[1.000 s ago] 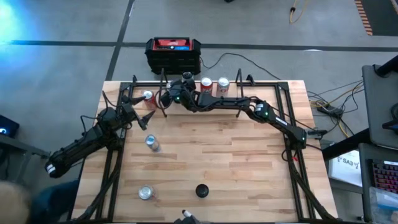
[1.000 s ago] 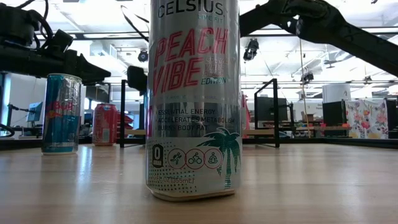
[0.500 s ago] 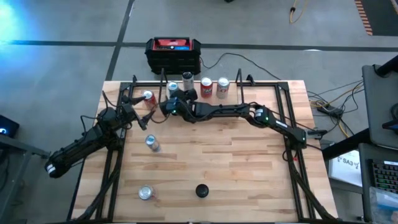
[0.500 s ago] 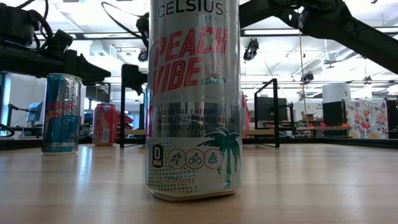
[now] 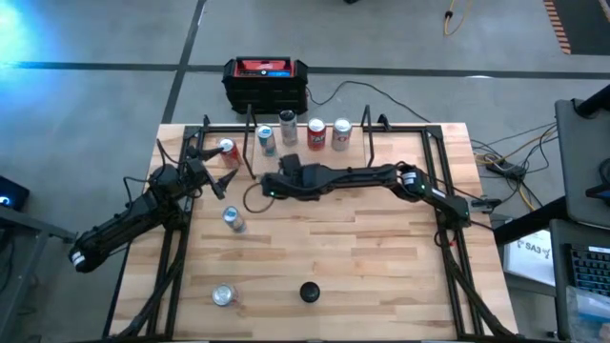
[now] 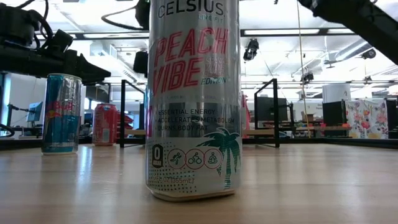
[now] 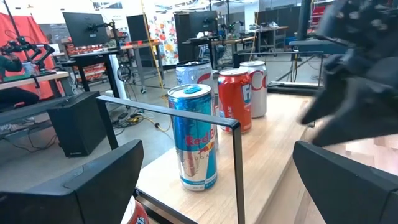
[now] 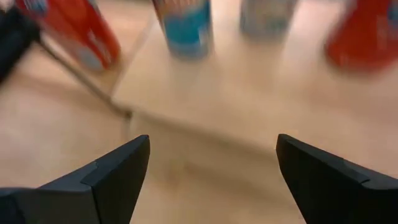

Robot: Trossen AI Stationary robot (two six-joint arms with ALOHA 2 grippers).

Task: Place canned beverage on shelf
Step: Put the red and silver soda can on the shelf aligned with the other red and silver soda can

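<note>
The right gripper (image 5: 270,188) has its jaws spread wide with nothing between them. At its 12 o'clock sits the shelf (image 5: 303,151), holding four cans; the blue can (image 5: 266,140) is nearest. The left gripper (image 5: 221,183) is open too, near a red can (image 5: 227,151).

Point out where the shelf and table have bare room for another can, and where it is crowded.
The shelf holds four cans in a row; its bare plank lies beyond the row's right end. The table is open across its centre and right. Crowded: the left side, with the left gripper, two cans and the right gripper.
</note>
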